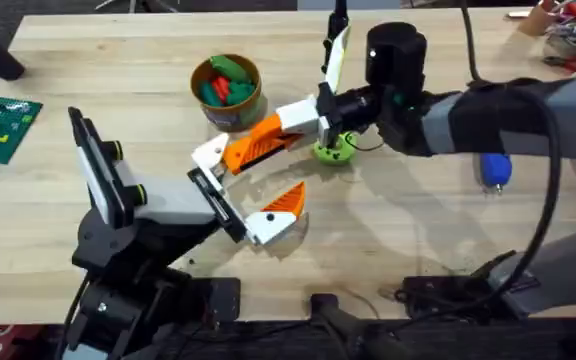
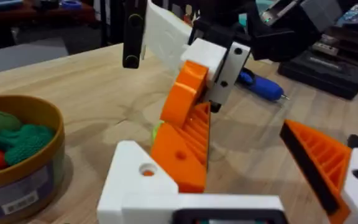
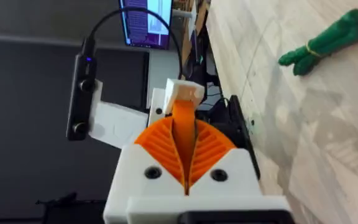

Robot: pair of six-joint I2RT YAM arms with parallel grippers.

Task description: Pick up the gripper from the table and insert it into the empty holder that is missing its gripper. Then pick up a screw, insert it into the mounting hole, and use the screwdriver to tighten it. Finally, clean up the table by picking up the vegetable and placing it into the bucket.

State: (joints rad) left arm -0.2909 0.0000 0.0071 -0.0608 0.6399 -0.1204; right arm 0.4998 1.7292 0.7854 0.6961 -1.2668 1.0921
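bucket (image 1: 227, 93): green, red vegetables inside | right claw (image 1: 320, 112): holds gripper (image 1: 258, 142)

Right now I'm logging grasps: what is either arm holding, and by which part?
The right gripper clamps the long orange gripper near its white block end. The left gripper holds nothing.

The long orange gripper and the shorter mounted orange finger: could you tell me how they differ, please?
The gripper is longer and hangs tilted in the right gripper, at the empty holder; the shorter finger is already fixed on the left arm's crossbar. Both are orange, ribbed, white-based.
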